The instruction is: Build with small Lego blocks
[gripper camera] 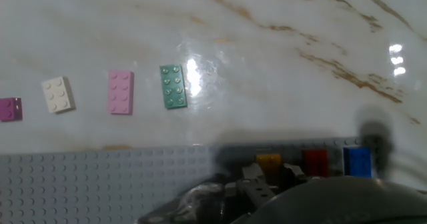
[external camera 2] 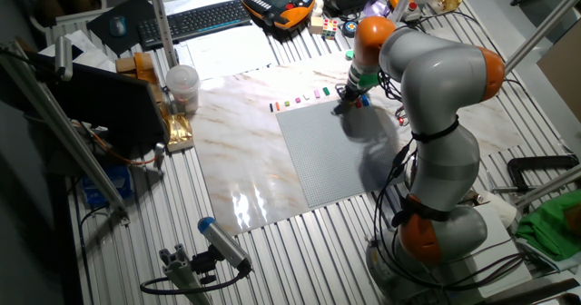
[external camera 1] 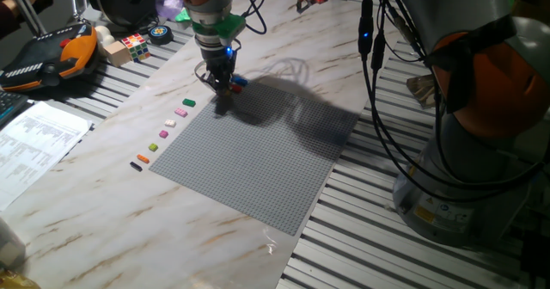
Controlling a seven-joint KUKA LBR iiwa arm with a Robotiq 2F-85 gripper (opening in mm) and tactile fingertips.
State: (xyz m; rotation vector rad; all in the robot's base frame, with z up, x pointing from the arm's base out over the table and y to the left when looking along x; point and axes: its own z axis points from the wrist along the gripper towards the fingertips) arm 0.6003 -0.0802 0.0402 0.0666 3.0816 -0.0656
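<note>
In one fixed view, the two-finger gripper (external camera 1: 225,84) hung low over the far corner of the large grey studded baseplate (external camera 1: 258,156), which lay on the marble-patterned tabletop (external camera 1: 103,203). A small red plastic brick (external camera 1: 233,88) and a small blue plastic brick (external camera 1: 241,82) sat just beside its fingertips. Whether the fingers were parted or closed could not be told. Along the baseplate's left edge ran a row of loose bricks, from a green brick (external camera 1: 188,103) down to a black brick (external camera 1: 136,166) near the baseplate's left corner.

In the other fixed view, the gripper (external camera 2: 349,96) stood at the baseplate's (external camera 2: 336,155) far right corner, towards the tabletop's far edge.

In the hand view, a yellow brick (gripper camera: 269,162), the red brick (gripper camera: 315,163) and the blue brick (gripper camera: 358,162) sat side by side on the baseplate's (gripper camera: 80,184) edge. On the bare tabletop (gripper camera: 267,64) lay the green brick (gripper camera: 173,86), a pink brick (gripper camera: 120,91), a white brick (gripper camera: 56,94) and a purple brick (gripper camera: 9,109).
</note>
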